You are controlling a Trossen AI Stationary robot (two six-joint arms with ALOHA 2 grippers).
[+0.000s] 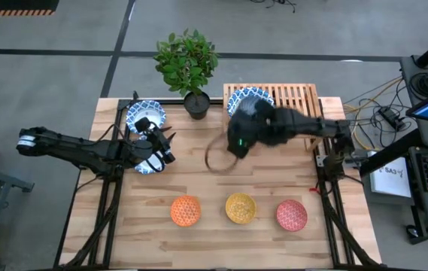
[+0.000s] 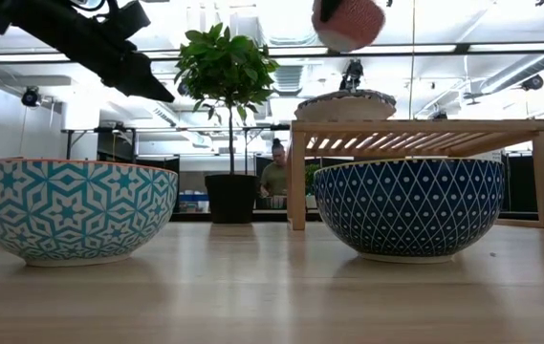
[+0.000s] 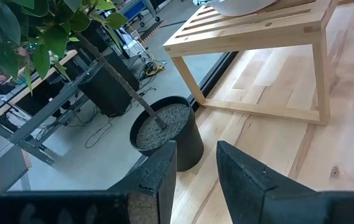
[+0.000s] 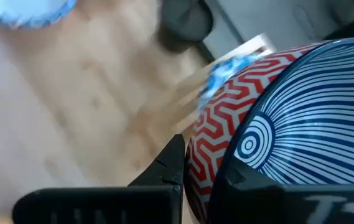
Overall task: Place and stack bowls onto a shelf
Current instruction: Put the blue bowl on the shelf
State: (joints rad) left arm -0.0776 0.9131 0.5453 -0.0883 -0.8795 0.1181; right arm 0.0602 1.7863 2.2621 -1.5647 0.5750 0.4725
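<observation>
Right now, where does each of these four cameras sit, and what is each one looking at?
High view: overhead, looking down on the table, both arms showing.
Low view: at tabletop height, facing two big bowls, with an arm overhead.
Left wrist view: on the left arm, past the left tool towards the plant pot.
Right wrist view: on the right arm, right tool clamping a red-and-blue bowl.
Shared: the shelf.
</observation>
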